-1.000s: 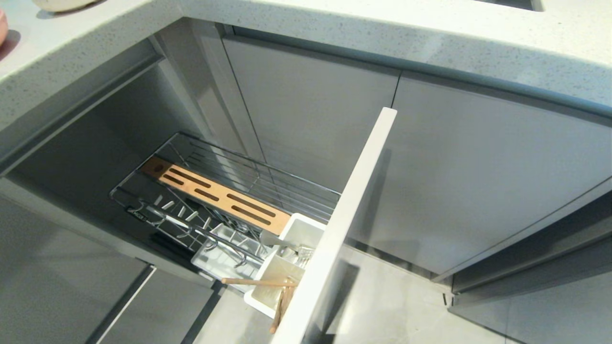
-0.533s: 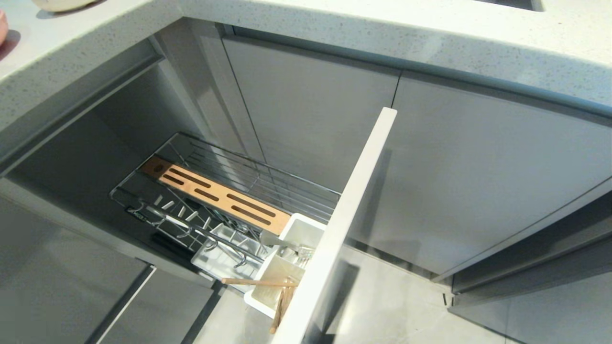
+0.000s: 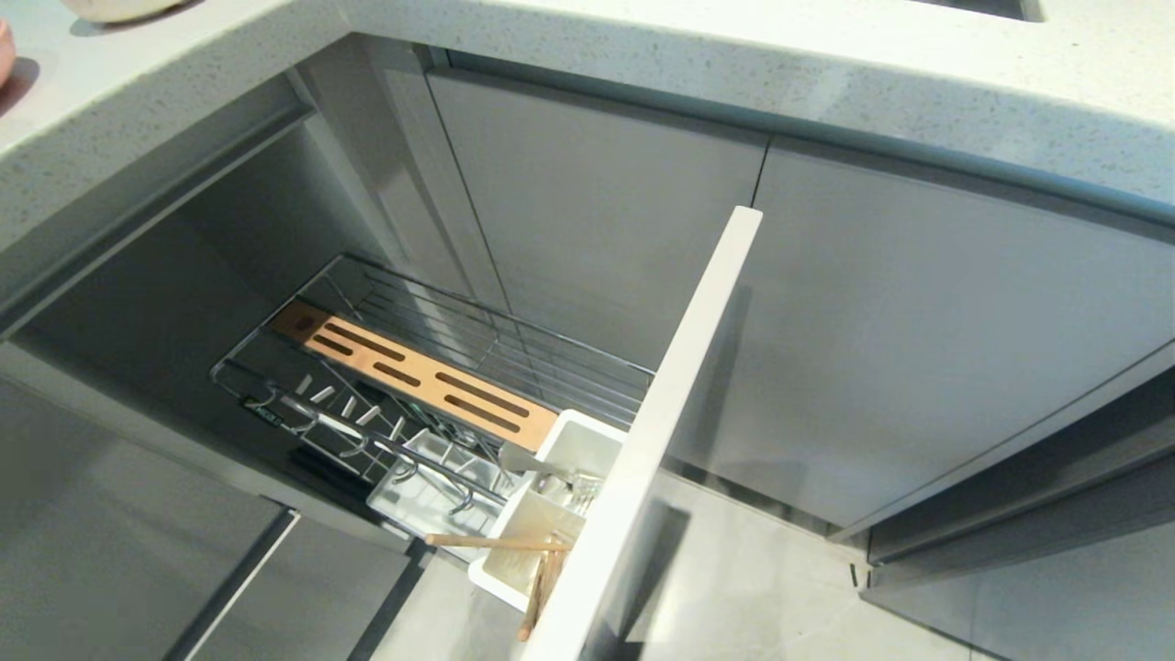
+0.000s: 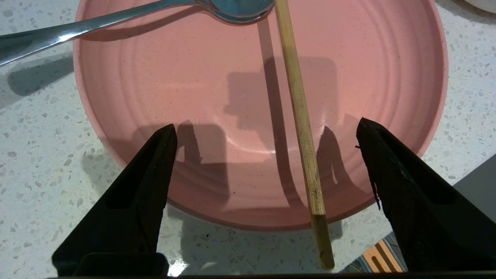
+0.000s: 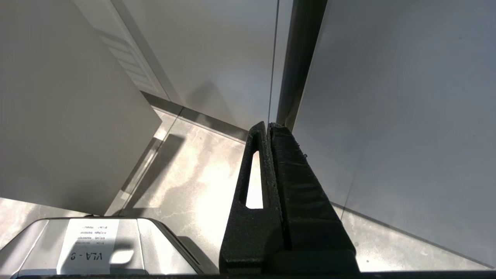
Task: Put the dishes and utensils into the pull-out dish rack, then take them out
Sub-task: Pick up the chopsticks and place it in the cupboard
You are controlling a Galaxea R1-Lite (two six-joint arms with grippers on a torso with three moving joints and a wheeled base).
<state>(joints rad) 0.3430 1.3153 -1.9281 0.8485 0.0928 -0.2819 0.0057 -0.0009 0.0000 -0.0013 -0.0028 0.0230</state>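
Pink plate [image 4: 348, 77] lay on the speckled countertop [image 4: 38, 155], carrying a metal spoon [image 4: 116, 19] and one chopstick [image 4: 298, 112]. Left gripper [image 4: 265, 133] hovered above, jaws wide, empty. Right gripper [image 5: 269, 130] hung pressed closed, empty, beside cabinet doors [image 5: 387, 116].

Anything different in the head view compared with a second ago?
Nothing visibly changed. The pull-out dish rack stays pulled out, with chopsticks at its white caddy, and neither arm shows there. Now the left hand stands open over the pink plate; the right hand is shut, parked.
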